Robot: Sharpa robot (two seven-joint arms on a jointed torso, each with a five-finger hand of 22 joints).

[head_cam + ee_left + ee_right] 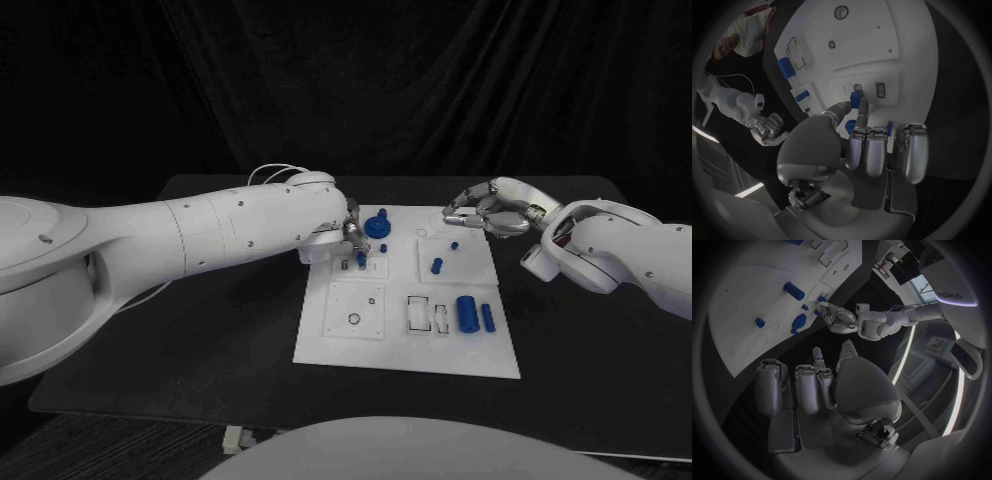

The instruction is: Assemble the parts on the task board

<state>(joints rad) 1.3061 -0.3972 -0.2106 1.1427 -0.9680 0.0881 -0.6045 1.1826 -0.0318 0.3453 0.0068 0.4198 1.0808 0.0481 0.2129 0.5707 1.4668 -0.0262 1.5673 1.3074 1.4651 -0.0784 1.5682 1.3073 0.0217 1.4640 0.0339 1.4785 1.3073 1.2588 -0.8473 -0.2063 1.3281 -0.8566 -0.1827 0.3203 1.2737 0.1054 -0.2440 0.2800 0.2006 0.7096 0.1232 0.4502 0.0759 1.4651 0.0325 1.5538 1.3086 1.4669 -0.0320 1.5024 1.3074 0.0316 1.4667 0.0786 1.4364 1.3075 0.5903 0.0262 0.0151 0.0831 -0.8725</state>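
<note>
The white task board (335, 342) lies in the middle of the black table. My left hand (348, 233) hovers over its back left part and pinches a small blue part (359, 259) between thumb and finger. In the left wrist view that blue part (856, 99) sits just above a small rectangular slot, with the hand's (856, 146) other fingers curled. My right hand (483, 212) hangs above the board's back right corner, its fingers (797, 384) curled in around nothing.
On the board are a round blue part (378, 226), a small blue peg (437, 266), a tiny blue piece (454, 244) and two blue cylinders (466, 312) near its right edge. Black table (202, 330) surrounds the board.
</note>
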